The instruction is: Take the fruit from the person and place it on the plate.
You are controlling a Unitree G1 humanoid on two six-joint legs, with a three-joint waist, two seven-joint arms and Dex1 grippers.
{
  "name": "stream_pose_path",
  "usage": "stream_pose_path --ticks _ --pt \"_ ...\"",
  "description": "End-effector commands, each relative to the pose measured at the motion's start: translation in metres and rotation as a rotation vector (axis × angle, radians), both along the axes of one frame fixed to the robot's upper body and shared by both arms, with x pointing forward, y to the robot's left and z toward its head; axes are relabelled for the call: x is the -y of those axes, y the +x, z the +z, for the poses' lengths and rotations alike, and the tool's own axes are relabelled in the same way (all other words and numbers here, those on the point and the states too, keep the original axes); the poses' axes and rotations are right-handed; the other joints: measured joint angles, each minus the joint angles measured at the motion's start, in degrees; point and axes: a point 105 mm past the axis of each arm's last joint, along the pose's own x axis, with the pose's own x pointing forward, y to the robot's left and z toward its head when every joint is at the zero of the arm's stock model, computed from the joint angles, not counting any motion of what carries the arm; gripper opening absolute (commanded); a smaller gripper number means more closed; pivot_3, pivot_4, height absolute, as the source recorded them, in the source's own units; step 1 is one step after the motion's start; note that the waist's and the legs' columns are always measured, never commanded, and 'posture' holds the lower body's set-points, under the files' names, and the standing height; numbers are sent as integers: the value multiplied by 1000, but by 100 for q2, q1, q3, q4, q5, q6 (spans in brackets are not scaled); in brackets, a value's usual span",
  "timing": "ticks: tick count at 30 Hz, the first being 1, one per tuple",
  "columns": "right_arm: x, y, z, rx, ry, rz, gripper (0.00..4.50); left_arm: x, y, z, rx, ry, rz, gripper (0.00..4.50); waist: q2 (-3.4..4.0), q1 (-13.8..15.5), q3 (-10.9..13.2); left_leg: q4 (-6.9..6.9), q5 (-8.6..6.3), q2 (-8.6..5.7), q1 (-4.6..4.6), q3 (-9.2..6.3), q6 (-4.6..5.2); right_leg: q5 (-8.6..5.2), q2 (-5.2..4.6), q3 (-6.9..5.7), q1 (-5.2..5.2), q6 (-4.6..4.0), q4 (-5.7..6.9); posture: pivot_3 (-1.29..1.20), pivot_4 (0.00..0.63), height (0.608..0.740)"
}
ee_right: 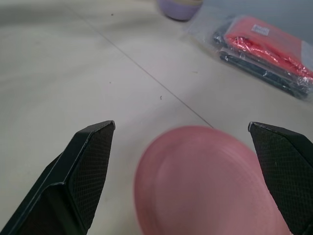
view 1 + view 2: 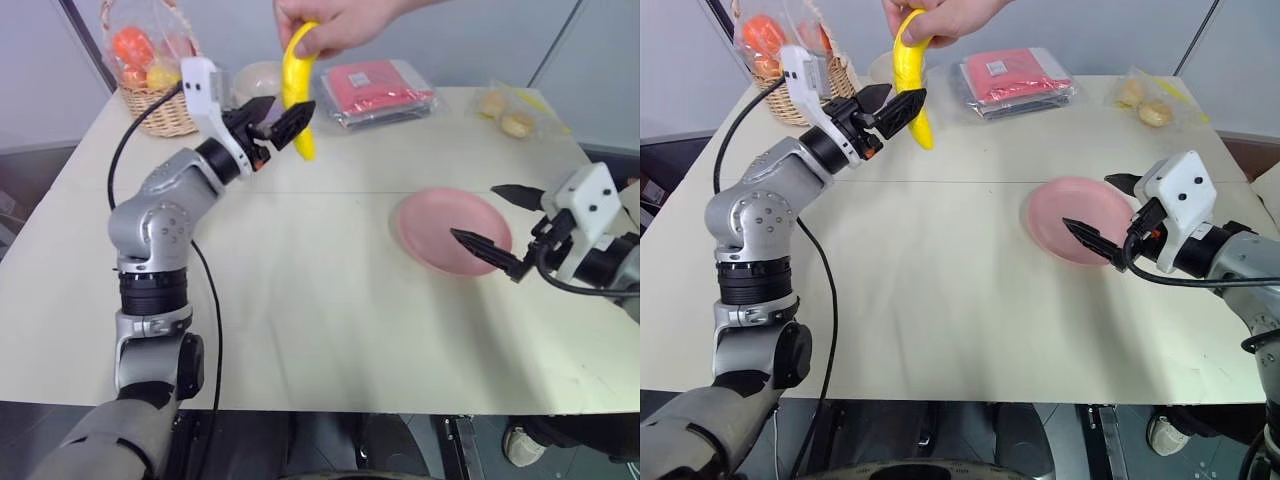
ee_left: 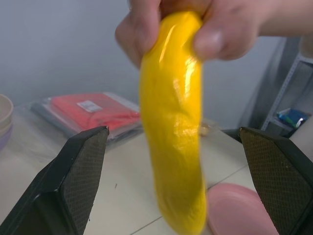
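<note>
Your left hand (image 2: pixel 276 120), top centre, is spread around the banana (image 2: pixel 297 92) the person (image 2: pixel 335 25) holds; your right hand (image 2: pixel 493 222) is spread by the plate (image 2: pixel 425 240).

One banana (image 2: pixel 298 92), one pink plate (image 2: pixel 430 235), one basket (image 2: pixel 160 112), one bowl (image 2: pixel 256 80), two packets (image 2: pixel 382 88)

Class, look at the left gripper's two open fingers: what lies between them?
The banana, held at its top by the person's hand, hangs between the left gripper's open fingers, untouched by either. The left wrist view shows this best.
</note>
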Motion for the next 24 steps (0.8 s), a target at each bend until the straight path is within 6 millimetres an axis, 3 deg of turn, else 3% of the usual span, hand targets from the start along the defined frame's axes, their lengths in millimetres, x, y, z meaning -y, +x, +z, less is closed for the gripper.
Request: stream_pose_path --ticks 1,6,7,9,14,15,24 --pt "0 -6 12 58 -18 -10 4500 10 2 23 102 0 -20 4426 0 1 0 0 0 0 0 0 0 0 0 0 0 0 0 0 150 740" --pt "2 -8 9 57 -23 -28 4500 10 10 29 123 -16 -7 4426 0 -6 0 -1 0 -1 0 1 0 0 0 1 0 0 -1 0 150 740" --pt "2 -8 8 57 -23 -30 4500 10 11 30 126 -17 -4 4208 0 -7 0 -1 0 0 1 1 0 0 0 0 0 0 -1 0 150 740" --pt "2 -9 7 57 -21 -33 4500 10 12 30 131 -20 -3 3590 0 -11 0 -2 0 0 1 0 0 0 1 0 -1 0 0 0 150 740" --pt "3 -9 6 54 -23 -38 4500 9 12 33 136 -32 0 1083 0 -3 0 -1 0 0 0 0 0 0 0 0 -1 0 -1 0 150 740" --pt "3 -9 6 54 -23 -38 4500 9 12 34 135 -33 -1 898 0 -3 0 -1 0 0 0 0 0 0 0 0 -1 0 -1 0 150 740" --pt "4 -9 4 49 -21 -42 4500 17 9 28 97 -20 -58 898 0 -4 0 -1 0 0 0 0 0 0 0 0 -1 0 -1 0 150 740"
